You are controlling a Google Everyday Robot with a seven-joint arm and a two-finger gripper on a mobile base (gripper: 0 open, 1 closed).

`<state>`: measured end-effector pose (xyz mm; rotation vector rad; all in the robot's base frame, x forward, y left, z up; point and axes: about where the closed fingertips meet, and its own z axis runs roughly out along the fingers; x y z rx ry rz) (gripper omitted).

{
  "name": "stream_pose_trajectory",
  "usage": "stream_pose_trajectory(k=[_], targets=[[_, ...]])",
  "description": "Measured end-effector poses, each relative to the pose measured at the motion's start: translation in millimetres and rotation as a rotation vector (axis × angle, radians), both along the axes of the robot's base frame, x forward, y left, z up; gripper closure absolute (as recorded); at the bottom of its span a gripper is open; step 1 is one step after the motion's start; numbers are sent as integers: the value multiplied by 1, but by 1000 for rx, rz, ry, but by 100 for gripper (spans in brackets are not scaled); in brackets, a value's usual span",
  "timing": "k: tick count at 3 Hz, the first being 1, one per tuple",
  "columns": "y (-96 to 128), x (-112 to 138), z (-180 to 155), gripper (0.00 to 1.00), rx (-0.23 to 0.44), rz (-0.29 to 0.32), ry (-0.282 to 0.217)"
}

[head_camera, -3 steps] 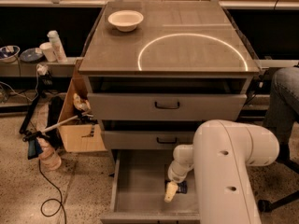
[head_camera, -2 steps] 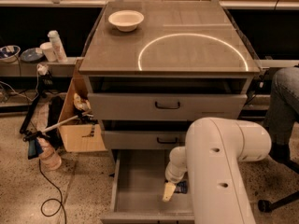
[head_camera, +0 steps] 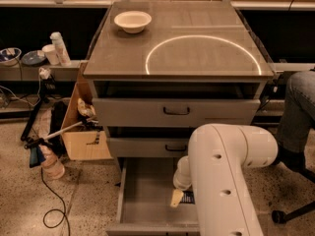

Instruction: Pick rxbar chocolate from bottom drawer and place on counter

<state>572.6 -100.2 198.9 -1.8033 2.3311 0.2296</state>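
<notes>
Reaching down into the open bottom drawer, the gripper hung low over the grey floor near the drawer's middle. It sat at the end of the bulky white arm, which blocked much of the view there. The chocolate bar showed as a small dark patch with pale lines, lying on the drawer floor just beside the gripper's pale end and partly hidden by the arm. The gripper was released, not clenched or grasping the bar, but whether it touched the bar at all could not be told. The counter carried a white bowl at its back left corner, apart from the white circle marked on it, and no bar lay there. By that reading the task was in its early part. The drawer stood open and the gripper was down at the bar, while a sure grasp, the lift out and the placing on the counter all seemed left to do.
</notes>
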Motion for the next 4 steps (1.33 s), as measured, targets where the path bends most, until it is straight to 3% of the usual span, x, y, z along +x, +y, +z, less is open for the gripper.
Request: stream_pose_trajectory(k=[1, 2, 3, 4], targets=[[-13, 2, -1, 0, -6, -14, 1], [-41, -3, -2, 0, -36, -50, 2], [-41, -3, -2, 0, -36, -50, 2], [-60, -2, -10, 0, -65, -81, 12]])
